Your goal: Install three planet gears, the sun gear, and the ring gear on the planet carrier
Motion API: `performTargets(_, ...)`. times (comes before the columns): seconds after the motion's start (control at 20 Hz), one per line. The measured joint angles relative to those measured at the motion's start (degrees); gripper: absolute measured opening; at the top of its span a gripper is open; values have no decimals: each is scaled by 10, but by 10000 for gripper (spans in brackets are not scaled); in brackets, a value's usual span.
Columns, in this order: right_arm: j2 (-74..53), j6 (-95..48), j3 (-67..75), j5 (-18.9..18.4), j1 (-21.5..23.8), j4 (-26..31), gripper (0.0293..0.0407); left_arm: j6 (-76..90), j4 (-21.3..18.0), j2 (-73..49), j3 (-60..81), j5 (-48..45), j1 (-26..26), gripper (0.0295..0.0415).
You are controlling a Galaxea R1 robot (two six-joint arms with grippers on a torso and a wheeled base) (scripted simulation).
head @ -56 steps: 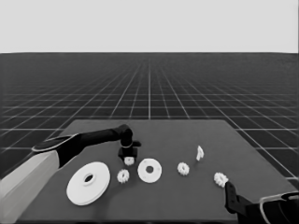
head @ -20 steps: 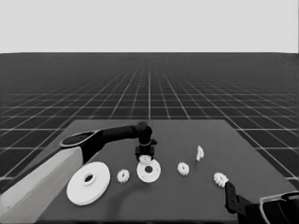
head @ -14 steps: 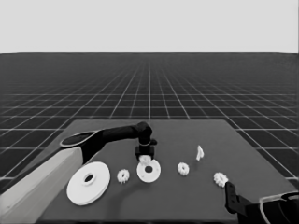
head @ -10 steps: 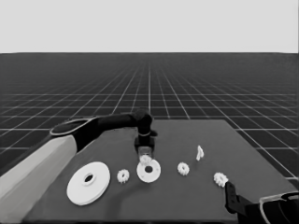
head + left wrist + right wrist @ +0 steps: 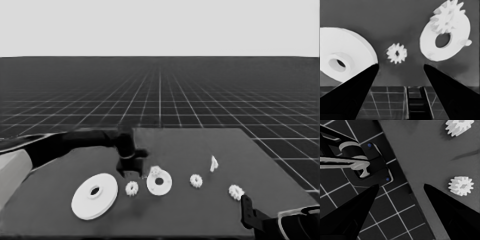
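Observation:
The smaller round part [image 5: 161,185] lies mid-table with one planet gear [image 5: 155,171] resting on its far edge. The left wrist view shows that same pair, part [image 5: 451,46] and gear [image 5: 446,16]. My left gripper [image 5: 131,169] hovers just left of it, open and empty [image 5: 400,65]. Below its fingers a loose gear [image 5: 131,188] lies between the two round parts [image 5: 397,53]. The larger round part [image 5: 95,196] lies at front left [image 5: 350,57]. Two more gears [image 5: 196,180] [image 5: 235,192] lie to the right. My right gripper [image 5: 401,185] is parked open at the front right corner.
A thin white piece [image 5: 213,163] lies at the right rear of the gears. The right wrist view shows two gears [image 5: 461,185] [image 5: 459,126] near the table's edge and dark machinery [image 5: 365,165] past it. The left arm's pale part [image 5: 10,172] fills the left edge.
The left gripper carried a gear to the smaller round part, let it go there, rose, and has now drawn back left and come lower over the loose gear. The right arm stayed put.

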Motion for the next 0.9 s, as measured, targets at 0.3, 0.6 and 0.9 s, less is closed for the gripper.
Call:
performTargets(0.3, 0, 0, 0, 0, 0, 0, 385, -1, 2, -25, 28, 0, 2, 385)
performTargets(0.6, 0, 0, 0, 0, 0, 0, 385, 41, 116, -5, -44, -38, 121, 385)
performTargets(0.9, 0, 0, 0, 0, 0, 0, 385, 44, 121, -4, -49, -41, 125, 314)
